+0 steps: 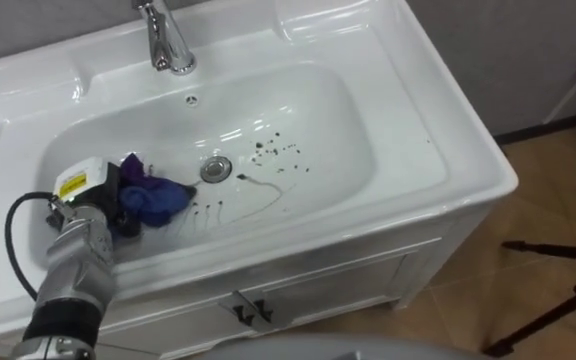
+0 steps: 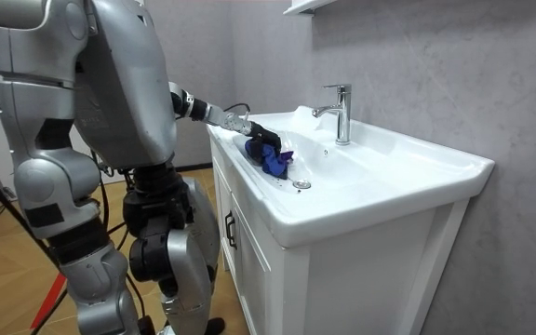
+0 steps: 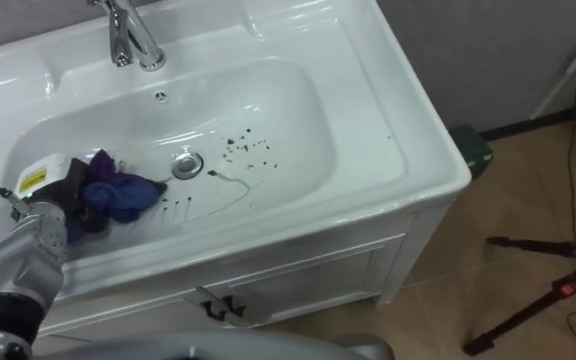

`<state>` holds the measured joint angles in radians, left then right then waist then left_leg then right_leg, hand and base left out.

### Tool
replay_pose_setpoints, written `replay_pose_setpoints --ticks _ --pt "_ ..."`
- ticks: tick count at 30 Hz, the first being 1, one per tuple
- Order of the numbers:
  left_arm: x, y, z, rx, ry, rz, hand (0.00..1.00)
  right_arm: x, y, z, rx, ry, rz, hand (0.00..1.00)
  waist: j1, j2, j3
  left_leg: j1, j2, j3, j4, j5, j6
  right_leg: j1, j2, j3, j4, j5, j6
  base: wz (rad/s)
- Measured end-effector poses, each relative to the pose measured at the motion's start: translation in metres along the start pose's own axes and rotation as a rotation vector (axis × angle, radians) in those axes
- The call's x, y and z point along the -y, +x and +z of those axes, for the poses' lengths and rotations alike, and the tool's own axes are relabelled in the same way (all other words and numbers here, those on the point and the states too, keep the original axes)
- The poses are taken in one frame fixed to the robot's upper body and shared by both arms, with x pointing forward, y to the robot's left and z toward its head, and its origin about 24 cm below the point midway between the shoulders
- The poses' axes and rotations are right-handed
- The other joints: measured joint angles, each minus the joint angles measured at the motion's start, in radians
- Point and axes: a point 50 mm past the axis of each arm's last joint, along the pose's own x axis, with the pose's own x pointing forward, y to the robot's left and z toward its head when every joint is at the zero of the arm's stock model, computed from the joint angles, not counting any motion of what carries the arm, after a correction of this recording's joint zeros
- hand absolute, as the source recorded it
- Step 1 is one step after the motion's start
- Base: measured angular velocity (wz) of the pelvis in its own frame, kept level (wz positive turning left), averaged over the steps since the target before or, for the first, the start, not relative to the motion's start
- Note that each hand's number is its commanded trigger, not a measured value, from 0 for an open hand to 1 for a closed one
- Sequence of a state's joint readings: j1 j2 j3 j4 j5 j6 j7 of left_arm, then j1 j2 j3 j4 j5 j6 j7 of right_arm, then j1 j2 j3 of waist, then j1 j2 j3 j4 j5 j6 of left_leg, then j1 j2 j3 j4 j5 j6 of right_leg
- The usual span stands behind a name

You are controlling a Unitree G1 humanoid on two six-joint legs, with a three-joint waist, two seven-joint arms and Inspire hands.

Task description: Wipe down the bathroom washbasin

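A white basin (image 1: 388, 150) (image 3: 368, 110) (image 2: 380, 149) sits in a vanity top, with a chrome drain (image 1: 216, 169) (image 3: 187, 164) at its bottom. Dark specks and a thin dark smear (image 1: 273, 152) (image 3: 243, 145) lie right of the drain. My left hand (image 1: 103, 200) (image 3: 68, 205) (image 2: 254, 133) reaches down into the basin's left part and is curled on a bunched blue and purple cloth (image 1: 153, 195) (image 3: 118, 190) (image 2: 274, 160). The cloth rests on the basin floor just left of the drain.
A chrome tap (image 1: 166, 40) (image 3: 128, 40) (image 2: 340, 112) stands at the back rim. Cabinet doors (image 1: 253, 310) (image 2: 240, 270) close the vanity front below. A dark tripod (image 1: 558, 280) (image 3: 538, 290) stands on the wooden floor to the right. I stand at the vanity's front.
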<state>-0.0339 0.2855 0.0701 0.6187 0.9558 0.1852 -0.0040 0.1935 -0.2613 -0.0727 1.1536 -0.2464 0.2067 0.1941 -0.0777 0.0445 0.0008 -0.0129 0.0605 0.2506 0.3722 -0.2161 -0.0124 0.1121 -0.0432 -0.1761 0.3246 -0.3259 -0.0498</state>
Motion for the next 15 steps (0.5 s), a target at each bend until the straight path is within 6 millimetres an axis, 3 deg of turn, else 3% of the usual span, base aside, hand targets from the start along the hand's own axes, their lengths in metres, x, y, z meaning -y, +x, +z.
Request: replay_pose_setpoints --ticks 15 --pt "-0.0040 0.0057 0.0030 -0.018 -0.043 -0.065 1.00 0.0026 -0.0004 -0.0009 0.002 0.028 -0.005 0.00 0.000 0.005 -0.0045 0.008 0.000 -0.002 -0.001 0.001 -0.002 0.012 0.001 -0.002 -0.007 0.000 -0.001 0.00"
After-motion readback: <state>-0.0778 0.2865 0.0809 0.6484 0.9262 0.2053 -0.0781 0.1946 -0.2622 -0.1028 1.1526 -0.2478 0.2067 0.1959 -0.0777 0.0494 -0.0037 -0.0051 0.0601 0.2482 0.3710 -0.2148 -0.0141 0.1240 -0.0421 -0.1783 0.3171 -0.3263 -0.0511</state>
